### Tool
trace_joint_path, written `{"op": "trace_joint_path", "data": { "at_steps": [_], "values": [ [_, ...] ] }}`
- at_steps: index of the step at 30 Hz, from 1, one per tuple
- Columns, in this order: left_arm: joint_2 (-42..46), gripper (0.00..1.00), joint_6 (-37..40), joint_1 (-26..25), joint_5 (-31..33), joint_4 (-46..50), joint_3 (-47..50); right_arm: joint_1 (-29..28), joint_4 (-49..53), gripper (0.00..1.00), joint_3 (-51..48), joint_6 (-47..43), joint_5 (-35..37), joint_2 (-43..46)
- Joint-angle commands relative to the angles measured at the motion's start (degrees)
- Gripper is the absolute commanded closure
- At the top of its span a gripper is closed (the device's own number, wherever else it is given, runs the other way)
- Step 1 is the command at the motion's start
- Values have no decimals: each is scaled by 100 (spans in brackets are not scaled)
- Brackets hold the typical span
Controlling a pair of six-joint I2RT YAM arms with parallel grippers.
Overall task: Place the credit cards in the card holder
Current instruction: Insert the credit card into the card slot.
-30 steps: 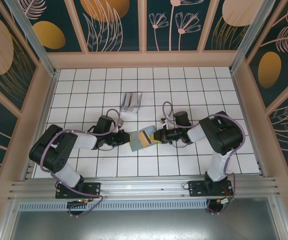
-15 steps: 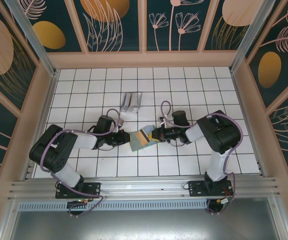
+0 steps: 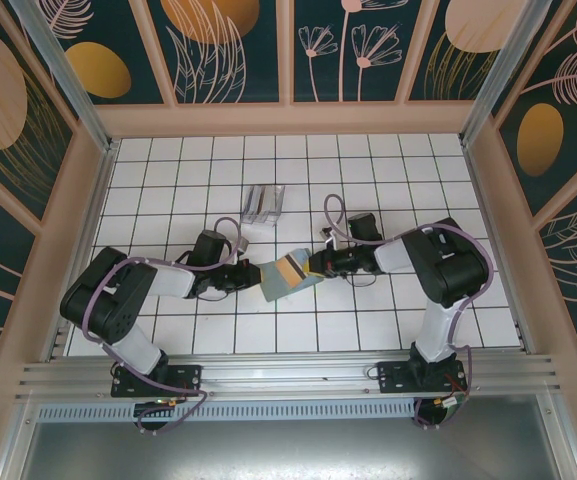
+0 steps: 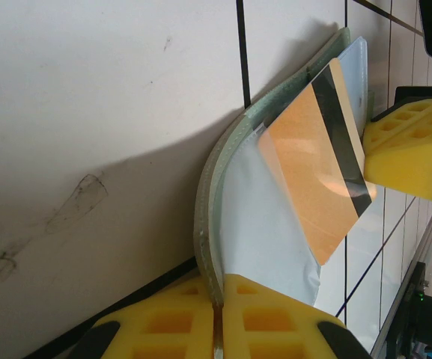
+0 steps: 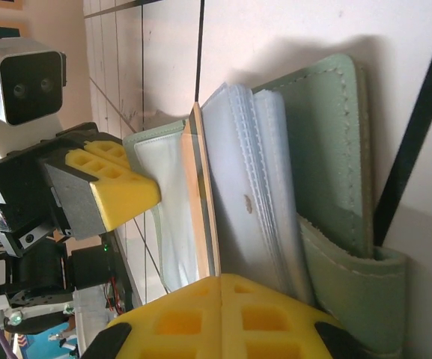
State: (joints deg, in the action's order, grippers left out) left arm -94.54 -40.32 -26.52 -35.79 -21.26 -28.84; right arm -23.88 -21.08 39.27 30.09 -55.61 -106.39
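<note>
**A:** Where is the flat sage-green folding card holder [image 3: 280, 285]?

**B:** It lies open on the white tiled table [image 3: 168, 160], near the middle, between the two arms. The left gripper [image 4: 217, 318] has its yellow pads pressed together on the holder's green outer edge. That edge curves up off the tiles.

**A:** And the right gripper [image 5: 221, 310]?

**B:** It is pinched tight on the thin orange-yellow plastic card [image 4: 313, 176] with a dark stripe, gripping it at the striped side.

**A:** Is the card in a slot?

**B:** Seen from the left wrist, it lies tilted over the pale inner pockets, with its lower corner against the white lining. Seen from the right wrist, it stands edge-on, with a pale pocket on one side and a stack of clear sleeves on the other. I can't tell whether its end sits inside a slot.

**A:** Anything else on the table?

**B:** A small clear plastic box [image 3: 263, 204] sits farther back, well apart from the holder. Its contents are too small to make out.
</note>
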Motion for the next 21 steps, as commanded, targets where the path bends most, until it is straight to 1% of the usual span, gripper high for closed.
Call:
{"op": "trace_joint_path", "data": {
  "at_steps": [1, 5, 7, 10, 15, 18, 21],
  "values": [
    [-312, 90, 141, -28, 314, -127, -43, -56, -148, 100, 25, -10, -6, 14],
    [-330, 90, 94, -28, 288, -245, -17, -330, -483, 100, -24, 266, 139, -36],
    [-335, 90, 64, -28, 272, -272, -8, -427, -810, 100, -167, 498, 322, 20],
    [-329, 90, 56, -28, 238, -336, 36, -434, -1284, 100, -396, 706, 471, 78],
    [-331, 90, 76, -31, 267, -336, 78, -420, -1435, 100, -483, 826, 501, 41],
    [-334, 85, 61, -28, 335, -343, 106, -473, -1744, 100, -584, 1179, 399, 25],
    [-276, 79, 4, -28, 344, -405, 148, -603, -1667, 100, -589, 1251, 403, 97]
  ]
}}
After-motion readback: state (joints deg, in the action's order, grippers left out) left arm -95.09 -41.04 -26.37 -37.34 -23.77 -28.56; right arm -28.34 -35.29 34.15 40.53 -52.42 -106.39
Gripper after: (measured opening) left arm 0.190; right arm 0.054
